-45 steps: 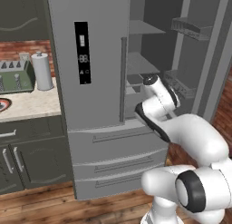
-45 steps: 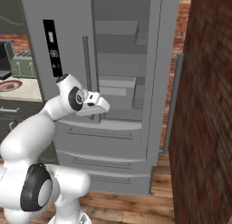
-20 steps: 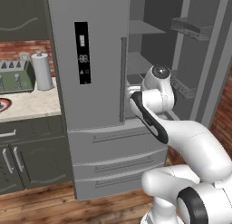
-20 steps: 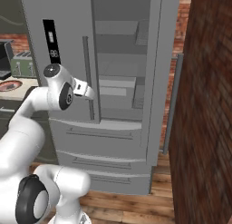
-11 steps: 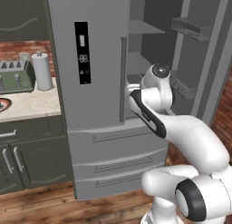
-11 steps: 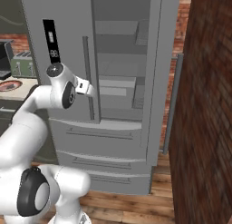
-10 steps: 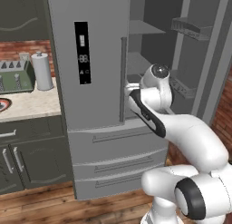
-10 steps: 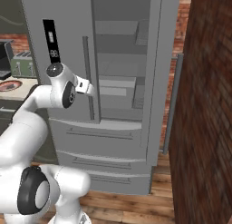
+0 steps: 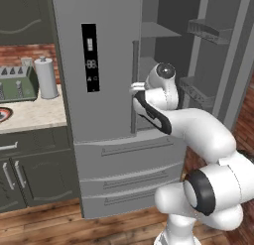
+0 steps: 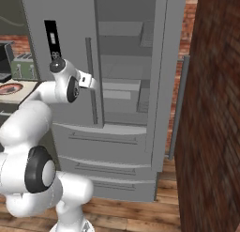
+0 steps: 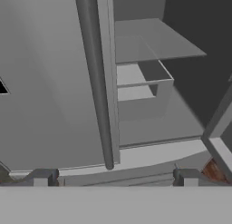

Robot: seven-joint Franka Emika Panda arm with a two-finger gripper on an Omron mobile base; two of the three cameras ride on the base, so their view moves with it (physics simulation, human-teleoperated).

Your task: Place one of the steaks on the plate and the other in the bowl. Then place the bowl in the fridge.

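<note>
The grey steel fridge [image 9: 99,50] [image 10: 70,43] stands with its left door [image 11: 45,91] shut and its right door swung open, baring shelves and an inner drawer [image 11: 140,100]. My gripper [image 9: 134,88] [image 10: 96,85] [image 11: 114,177] hangs open and holds nothing. It sits just in front of the left door's long vertical handle [image 11: 97,82] [image 9: 134,75], at the edge of the open compartment. On the counter far to the left lies the red-rimmed plate [image 9: 2,115] [image 10: 8,88]. The steaks and the bowl are out of view.
The open right door [image 9: 218,65] carries bins and juts out toward me. A brick wall [image 10: 215,109] closes off the right side. Left of the fridge a counter [image 9: 34,115] holds a toaster [image 9: 17,83] and a paper towel roll [image 9: 47,78] above dark cabinets [image 9: 30,174].
Since two seconds ago the arm has straightened upward and the hand has swung a little up and left toward the left door's handle. Over the last half second it has kept moving.
</note>
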